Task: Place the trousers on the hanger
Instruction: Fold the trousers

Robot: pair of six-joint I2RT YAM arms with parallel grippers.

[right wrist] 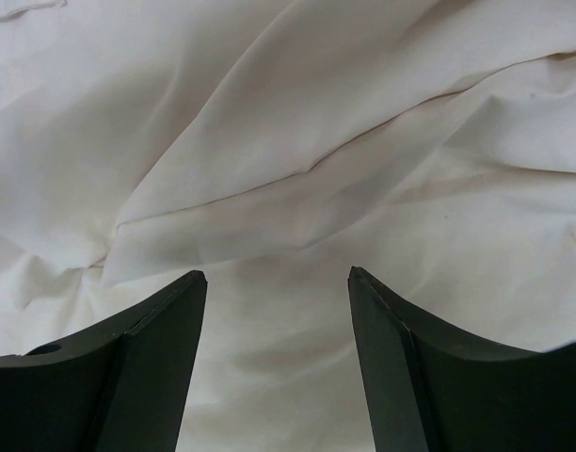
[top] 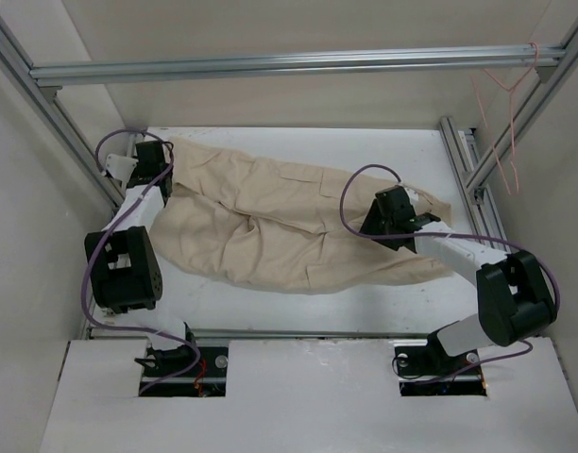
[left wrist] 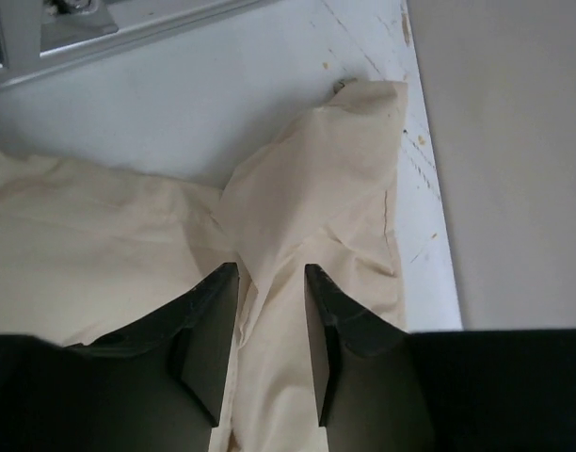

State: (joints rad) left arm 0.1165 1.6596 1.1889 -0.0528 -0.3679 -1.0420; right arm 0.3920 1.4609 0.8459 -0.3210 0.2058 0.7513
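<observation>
Between beige walls (top: 298,90), on the white table (top: 223,304), the trousers (top: 270,222) lay spread; left gripper (left wrist: 271,273) narrow and empty above them, right gripper (right wrist: 277,275) wide.

1. Setting: a robot lab test cell, a boxed-in bench rig.
2. Frame (top: 289,64): bare aluminium extrusion across the top of the overhead view and down both sides, enclosing the work area.
3. Walls (top: 270,104): plain beige panels behind and beside the frame.
4. Table (top: 270,311): flat white board at mid-frame. The left wrist view shows its edge scuffed and scratched.
5. Left arm (top: 124,269) and right arm (top: 511,297): black-and-white machines, bases set in cut-outs (top: 218,377) in a white panel along the bottom edge.
6. Cables (top: 350,189): purple, looping loose off both arms.
7. Test goods: trousers (top: 270,222) spread on the table, and a hanger (top: 504,88) hooked on the frame at upper right.
</observation>
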